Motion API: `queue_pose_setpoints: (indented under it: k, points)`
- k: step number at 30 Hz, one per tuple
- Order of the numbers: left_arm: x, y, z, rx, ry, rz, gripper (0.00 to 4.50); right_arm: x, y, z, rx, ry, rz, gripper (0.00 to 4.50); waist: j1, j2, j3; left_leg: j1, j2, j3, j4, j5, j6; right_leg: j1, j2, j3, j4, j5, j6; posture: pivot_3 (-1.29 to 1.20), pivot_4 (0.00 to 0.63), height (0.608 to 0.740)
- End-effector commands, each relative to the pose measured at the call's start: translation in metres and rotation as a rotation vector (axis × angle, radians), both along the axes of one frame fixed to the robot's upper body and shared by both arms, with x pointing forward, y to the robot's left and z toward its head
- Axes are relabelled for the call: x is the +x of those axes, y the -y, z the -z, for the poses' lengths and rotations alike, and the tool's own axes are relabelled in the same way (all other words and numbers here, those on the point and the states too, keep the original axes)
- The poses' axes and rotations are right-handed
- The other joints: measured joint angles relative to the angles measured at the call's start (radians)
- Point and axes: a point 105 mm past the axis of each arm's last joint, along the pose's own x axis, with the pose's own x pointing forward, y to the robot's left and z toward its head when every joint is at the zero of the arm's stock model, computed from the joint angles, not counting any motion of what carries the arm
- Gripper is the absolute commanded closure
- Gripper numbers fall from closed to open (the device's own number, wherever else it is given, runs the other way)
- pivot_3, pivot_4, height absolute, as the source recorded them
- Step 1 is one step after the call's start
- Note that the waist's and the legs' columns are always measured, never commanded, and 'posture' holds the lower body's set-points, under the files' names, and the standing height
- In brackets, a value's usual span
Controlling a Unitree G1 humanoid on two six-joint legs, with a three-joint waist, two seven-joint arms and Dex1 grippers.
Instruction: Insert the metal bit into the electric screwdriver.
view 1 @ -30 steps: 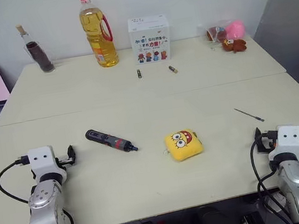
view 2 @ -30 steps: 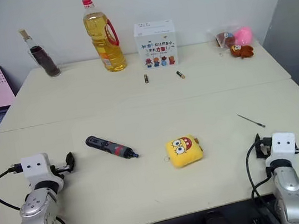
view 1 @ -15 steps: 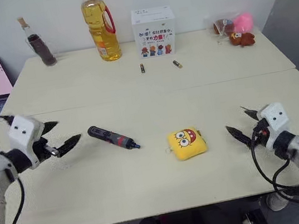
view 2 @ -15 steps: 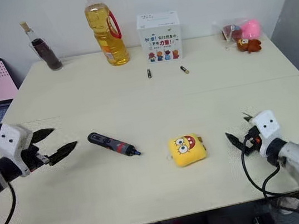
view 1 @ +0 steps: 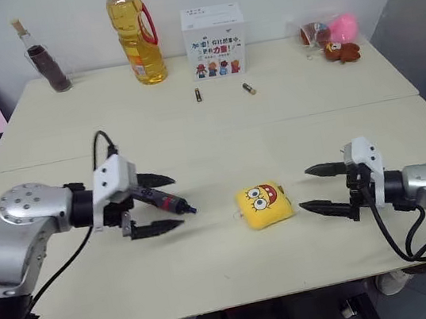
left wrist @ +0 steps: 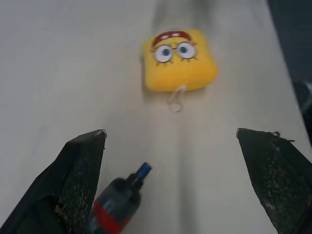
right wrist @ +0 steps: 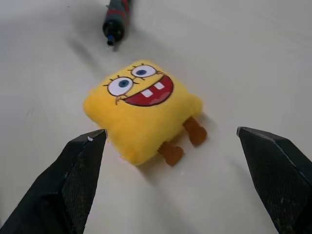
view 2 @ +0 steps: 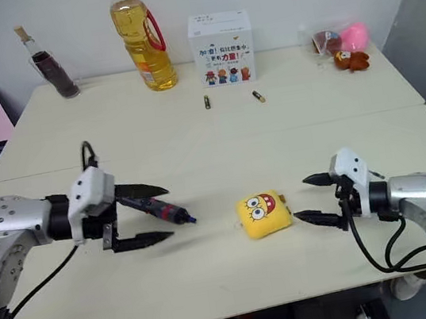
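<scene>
Pale cream tabletop [view 1: 237, 268], made of two slabs joined by a seam; the items below are catalogued upon it.

Pen-shaped dark grey electric screwdriver [view 2: 160, 210] with a red band and a small blue tip; laid flat on the near slab, tip directed toward a yellow square plush toy; partly hidden behind the left claw [view 2: 150, 214] in the head views; its blue tip and red band are seen in the left wrist view beside one black finger [left wrist: 78, 180].

Left claw; fingers spread wide, one on either side of the screwdriver's front part; nothing is gripped; whether the tool is touched cannot be told.

Right claw [view 1: 319, 188]; fingers spread wide and empty, held just beside the plush toy and pointed at it.

Yellow square plush toy [view 1: 263, 205] with a cartoon face and brown legs; placed between the two claws, near the screwdriver's tip but apart from it.

Thin silver metal bit; cannot be made out in these views.

Two short stubby batteries [view 1: 221, 91]; set on the far slab in front of a white printed carton [view 1: 214, 40].

Tall bottle of yellow oil [view 1: 134, 36] with a red handle; stood at the far edge, beside the carton.
</scene>
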Motion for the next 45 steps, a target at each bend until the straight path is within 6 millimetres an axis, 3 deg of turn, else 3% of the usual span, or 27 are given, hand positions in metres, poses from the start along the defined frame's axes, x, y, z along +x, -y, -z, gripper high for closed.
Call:
queue_pose_setpoints:
  k: [1,9,17,23,30,31,37,45]
  points:
    - [0.001,0.013,0.0,0.028,0.097,0.084,0.02,0.002,-0.018,-0.009,0.017,0.05,-0.09,0.0,0.001,0.0,0.0,-0.002,0.0,0.0,0.001,0.0,0.0,-0.003,0.0,0.0,0.002,0.0,0.0,0.0,0.15,0.74]
    - [0.0,0.025,0.002,0.009,0.124,0.135,0.02,0.014,-0.032,-0.016,-0.029,0.068,-0.213,0.0,0.001,0.0,0.0,-0.006,-0.001,0.0,0.009,0.0,0.0,-0.007,0.0,0.0,0.009,0.0,0.0,0.0,0.15,0.74]
    - [0.002,0.029,0.002,0.001,0.153,0.124,0.02,0.011,-0.043,0.015,-0.081,-0.068,-0.284,0.0,0.002,0.0,0.0,-0.007,-0.001,-0.001,0.016,0.0,0.0,-0.007,0.0,0.0,0.015,0.0,0.0,0.0,0.15,0.74]
    - [0.001,0.035,-0.002,-0.023,0.156,0.105,0.02,0.031,-0.048,0.028,-0.105,0.01,-0.185,0.0,0.002,0.0,0.0,-0.007,-0.001,-0.001,0.016,0.0,0.0,-0.007,0.001,0.0,0.016,0.0,0.0,0.0,0.15,0.74]
    - [0.004,0.037,-0.004,-0.029,0.161,0.1,0.02,0.044,-0.055,0.028,-0.105,0.11,-0.149,0.0,0.002,0.0,0.0,-0.006,-0.001,-0.001,0.017,0.0,0.0,-0.007,0.001,0.0,0.016,0.001,0.0,0.0,0.15,0.74]
    - [0.004,0.037,-0.005,-0.03,0.162,0.099,0.01,0.045,-0.056,0.026,-0.09,0.111,-0.146,0.18,0.002,0.0,0.0,-0.006,-0.001,-0.001,0.017,0.0,0.0,-0.007,0.001,0.0,0.017,0.001,0.0,0.0,0.15,0.74]
    - [0.006,0.037,-0.006,-0.036,0.167,0.097,0.01,0.046,-0.055,0.015,-0.058,0.136,-0.136,0.18,0.002,0.0,0.0,-0.006,-0.001,-0.001,0.017,0.0,0.0,-0.007,0.001,0.0,0.017,0.001,0.0,0.0,0.15,0.74]
    - [0.009,0.036,-0.008,-0.048,0.177,0.082,0.0,0.049,-0.051,-0.005,-0.025,0.177,-0.114,1.94,0.002,0.0,0.0,-0.006,-0.001,-0.001,0.017,0.0,0.0,-0.007,0.001,0.001,0.017,0.001,0.0,0.0,0.15,0.74]
